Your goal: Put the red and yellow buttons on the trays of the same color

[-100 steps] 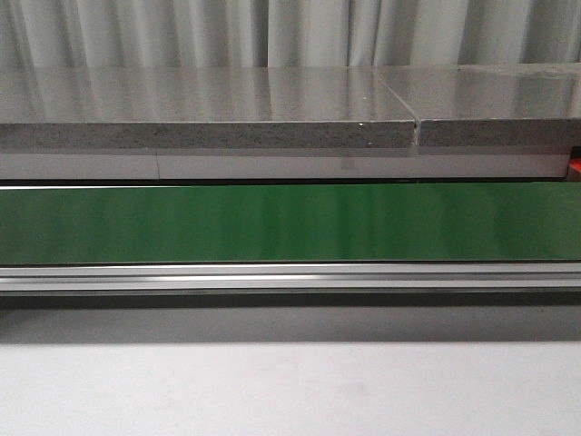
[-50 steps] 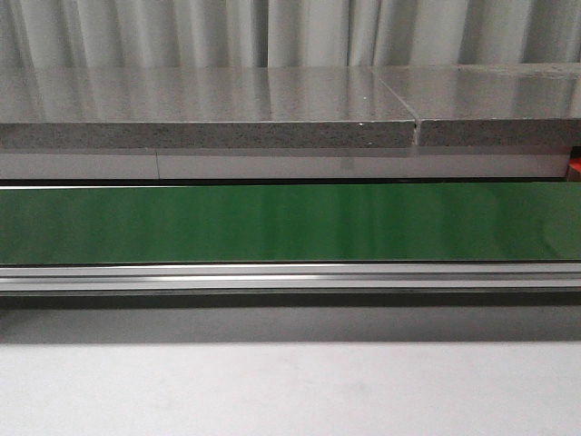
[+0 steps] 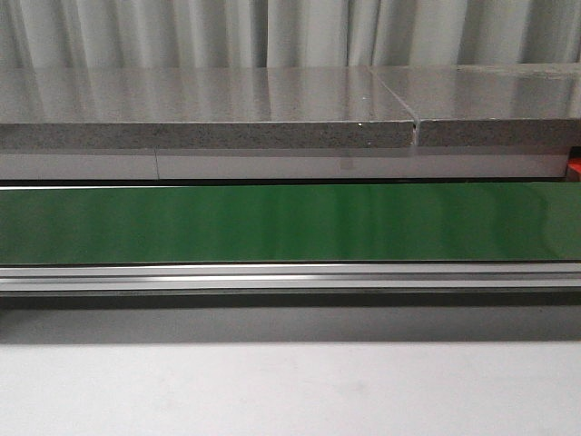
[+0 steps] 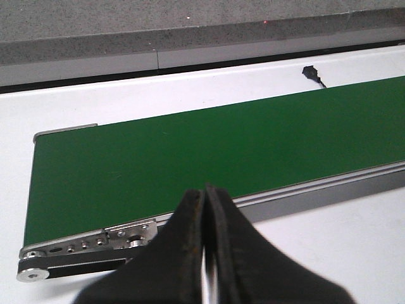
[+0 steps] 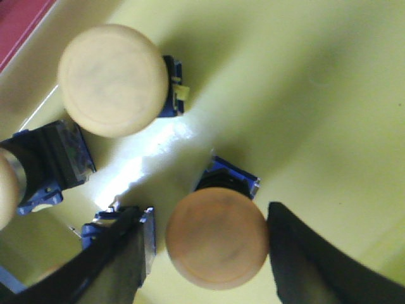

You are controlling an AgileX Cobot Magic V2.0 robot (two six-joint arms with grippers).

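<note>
- Over the yellow tray, the right claw hangs with its fingers spread wide, one on each side of a yellow button.
- Neither finger plainly presses on the button's cap; whether they touch it I cannot tell, but the button looks about to be gripped, resting on the tray floor.
- At least three more yellow buttons share the tray: one lies near, and another shows only at the picture's edge.
- A strip of red tray shows just beside the yellow one.
- At the other arm, the left claw is closed with nothing between its fingers, poised above the near edge of the green belt on the white desk.
- No button shows on the belt in the front view.
- My judgement: the step in hand is grasping a yellow button on its matching tray.
- Next, the right claw needs to close on the button without knocking the neighbouring buttons.
</note>
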